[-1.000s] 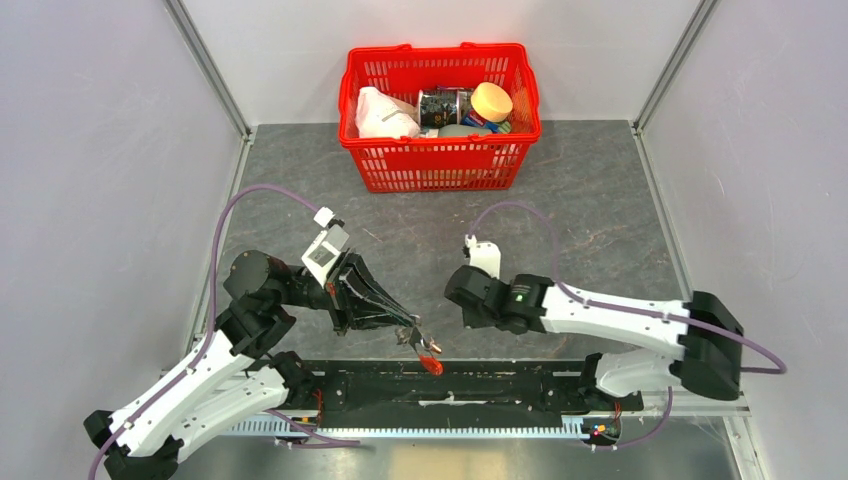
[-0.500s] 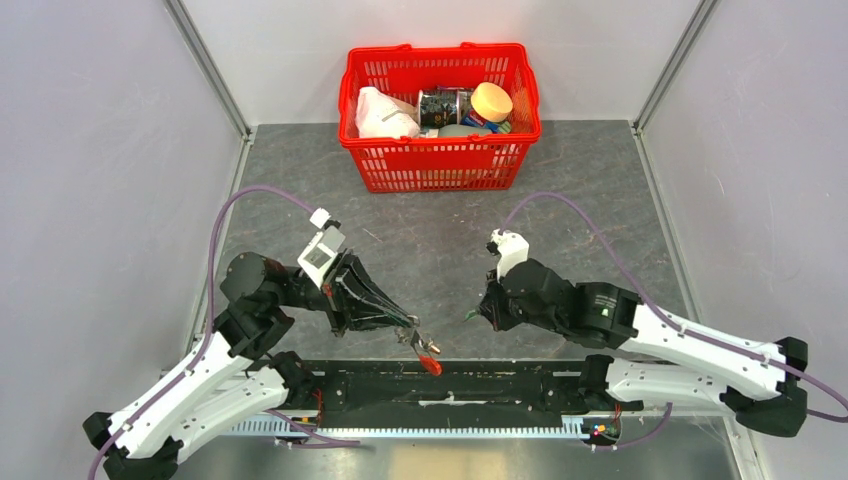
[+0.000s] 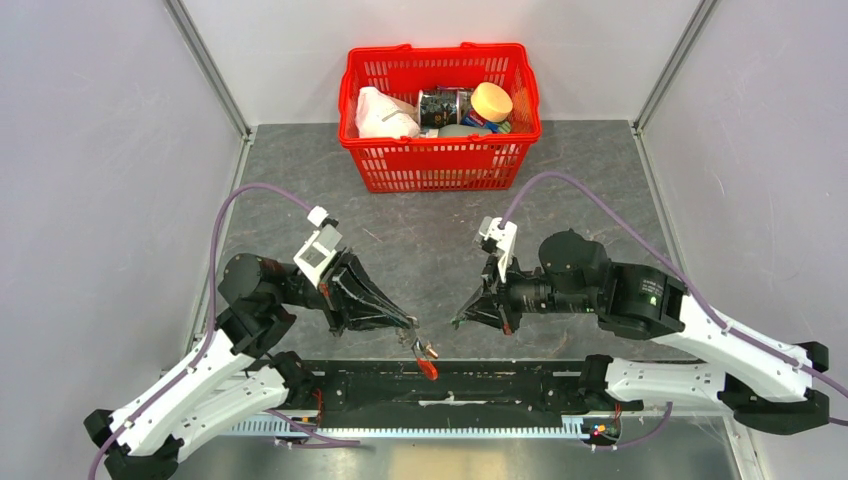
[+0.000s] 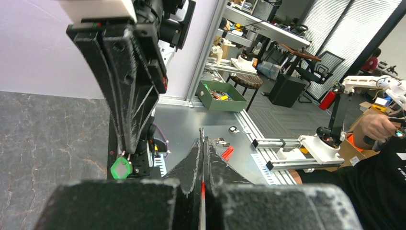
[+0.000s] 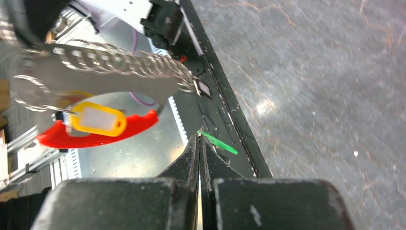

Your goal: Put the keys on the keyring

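At the tip of the left fingers (image 3: 400, 320) hangs the keyring (image 3: 428, 358). The fingers are pressed together on its thin metal ring, and the red loop (image 3: 431, 368) dangles just below them, above the near edge of the bench (image 3: 420, 230). The right fingers (image 3: 480, 308) are also pressed together and pinch the green key (image 3: 458, 322) at their very tip. This key is near the keyring, a little to its right, and does not touch it.

The left arm is bent at the elbow and its wrist points to the right and slightly up. The right arm is folded, with its wrist pointing to the left, so the two tips face each other.

The left wrist view shows the key's green head (image 4: 120, 167) flat under the right fingers (image 4: 129, 96). The right wrist view shows this key (image 5: 218, 143) only from its edge, as a thin green strip. That view alone shows a yellow tag (image 5: 98, 120) lying against the red loop (image 5: 95, 136). Only the top view shows the red basket (image 3: 440, 165), well beyond both tips.
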